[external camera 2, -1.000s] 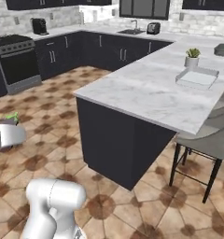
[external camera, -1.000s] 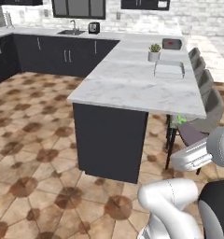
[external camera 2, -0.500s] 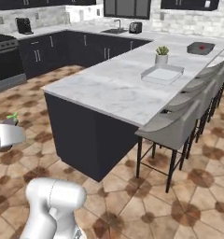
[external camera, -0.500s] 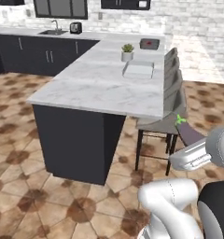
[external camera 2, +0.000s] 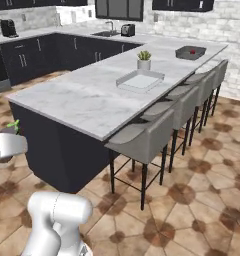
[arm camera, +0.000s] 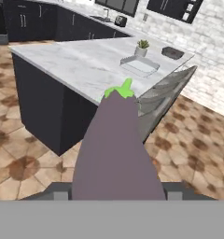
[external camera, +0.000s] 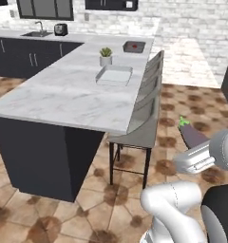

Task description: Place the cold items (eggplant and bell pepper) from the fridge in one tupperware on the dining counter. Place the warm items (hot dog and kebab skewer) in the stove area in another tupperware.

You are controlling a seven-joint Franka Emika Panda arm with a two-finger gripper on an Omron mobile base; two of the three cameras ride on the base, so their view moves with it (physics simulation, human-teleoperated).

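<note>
Dining counter (external camera: 63, 95) takes up most of the scene, a long marble slab with grey stools (external camera 2: 142, 140) tucked along its near side. Out on the far part of it sits a clear tupperware (external camera: 114, 75), just beside a little potted plant (external camera: 105, 55), and a darker tray (external camera: 134, 46) with something red in it lies well past those. The gripper (external camera: 194, 142) hangs out over the tiled floor, clenched around the eggplant (arm camera: 116, 149), stem end pointing forward toward the counter.

So this looks like the carry leg for the first cold item. My take on doing it right: get the base in closer first, since the tupperware is well apart from the hand and the stools block a straight reach. Then go up and over the counter edge, and drop the eggplant in low so it doesn't roll out.

No readable labels or brand names anywhere.
</note>
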